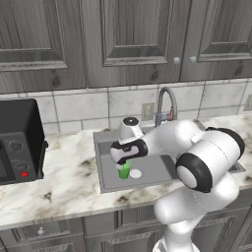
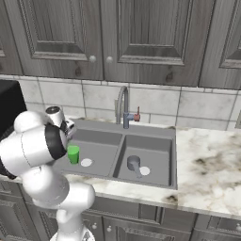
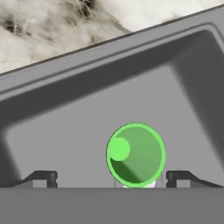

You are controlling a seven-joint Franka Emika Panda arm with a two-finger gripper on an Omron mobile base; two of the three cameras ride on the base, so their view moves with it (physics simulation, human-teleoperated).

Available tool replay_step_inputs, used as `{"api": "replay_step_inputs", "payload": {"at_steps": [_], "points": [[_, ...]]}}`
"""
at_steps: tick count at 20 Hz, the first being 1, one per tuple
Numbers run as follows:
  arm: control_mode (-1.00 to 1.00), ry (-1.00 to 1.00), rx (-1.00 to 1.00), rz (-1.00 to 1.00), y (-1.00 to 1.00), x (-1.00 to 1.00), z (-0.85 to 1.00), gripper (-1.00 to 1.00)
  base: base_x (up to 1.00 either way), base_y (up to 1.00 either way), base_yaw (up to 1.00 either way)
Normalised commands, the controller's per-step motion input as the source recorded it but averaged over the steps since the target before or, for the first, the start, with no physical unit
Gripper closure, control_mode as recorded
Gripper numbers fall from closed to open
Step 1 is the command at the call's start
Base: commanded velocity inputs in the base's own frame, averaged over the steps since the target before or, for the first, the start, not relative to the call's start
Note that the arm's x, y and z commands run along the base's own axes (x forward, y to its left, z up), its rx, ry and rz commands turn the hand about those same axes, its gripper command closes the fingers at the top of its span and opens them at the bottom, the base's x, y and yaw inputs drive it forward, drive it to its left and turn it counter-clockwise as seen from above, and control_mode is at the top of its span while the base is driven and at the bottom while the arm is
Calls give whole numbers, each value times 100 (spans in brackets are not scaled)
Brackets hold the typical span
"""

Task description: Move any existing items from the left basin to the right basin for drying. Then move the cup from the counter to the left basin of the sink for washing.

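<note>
Inside the left basin (image 2: 96, 153) you have the green cup (image 2: 73, 154) upright beside the drain, your claw (image 3: 111, 177) released above it, fingers clear.

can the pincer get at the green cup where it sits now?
Probably yes. The pincer hangs open right above the green cup, its fingertips either side of the rim, and the cup stands upright in the left basin with nothing between them. The grey metal cup is over in the right basin.

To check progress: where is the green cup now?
The green cup stands upright in the left basin, beside its drain, under the open gripper.
</note>
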Motion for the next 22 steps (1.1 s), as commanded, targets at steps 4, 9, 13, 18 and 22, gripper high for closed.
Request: {"api": "replay_step_inputs", "payload": {"at_steps": [4,9,13,18,22], "points": [[-100,0,0,0,0,-27,49,-100,0,0,0],[-100,0,0,-1,2,-23,49,-100,0,0,0],[-100,0,0,-1,5,-31,38,-100,0,0,0],[-100,0,0,-1,6,-35,37,-100,0,0,0],[-100,0,0,-1,8,-40,35,-100,0,0,0]]}}
